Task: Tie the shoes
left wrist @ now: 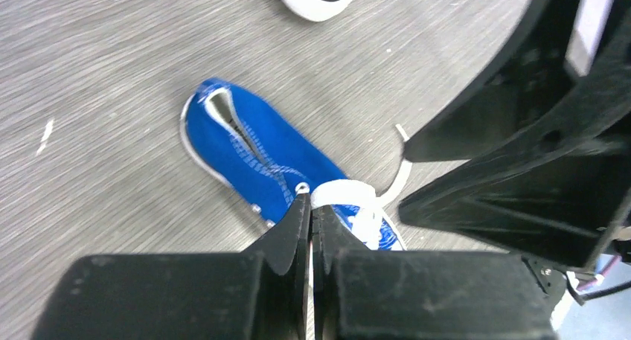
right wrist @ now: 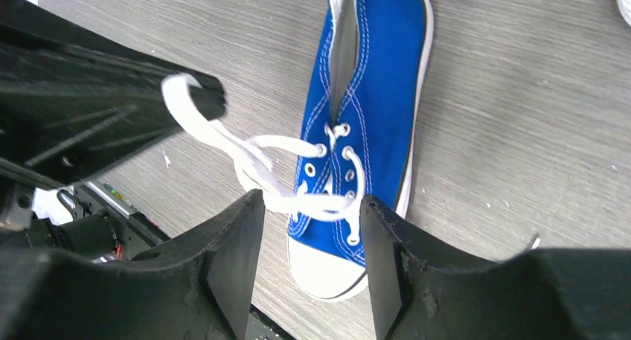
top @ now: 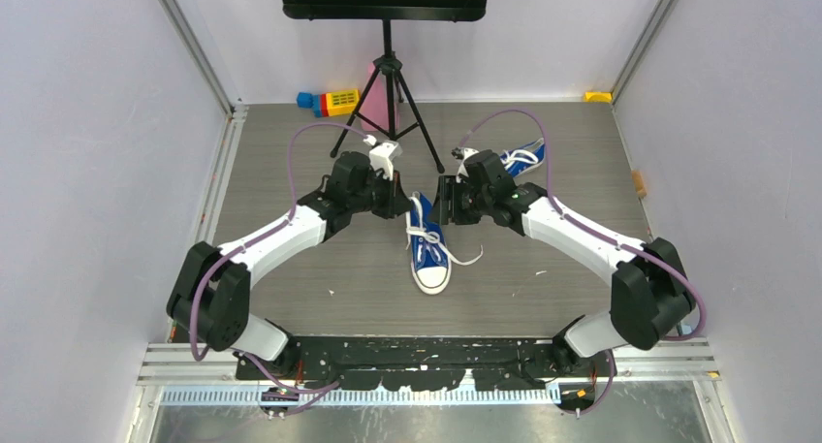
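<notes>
**Fig.** Both arms meet over the near shoe (top: 429, 254). From my console it lies mid-worktop (top: 291, 278), with its white toe cap toward the arm bases. Bare surface lies open on both flanks and ahead of the toe. The second shoe (top: 524, 156) lies behind the right wrist, nearer the far right edge.

The left fingers (left wrist: 290, 232) are pressed together, pinching a white lace (right wrist: 214, 134) that runs sideways from the top eyelets. The right fingers (right wrist: 234, 258) are spread above the toe half, with a lace strand crossing the gap between them. I cannot tell whether they touch it.

A tripod (top: 388, 84) stands just behind the left wrist. Toy blocks (top: 330, 101) sit by the far wall.
</notes>
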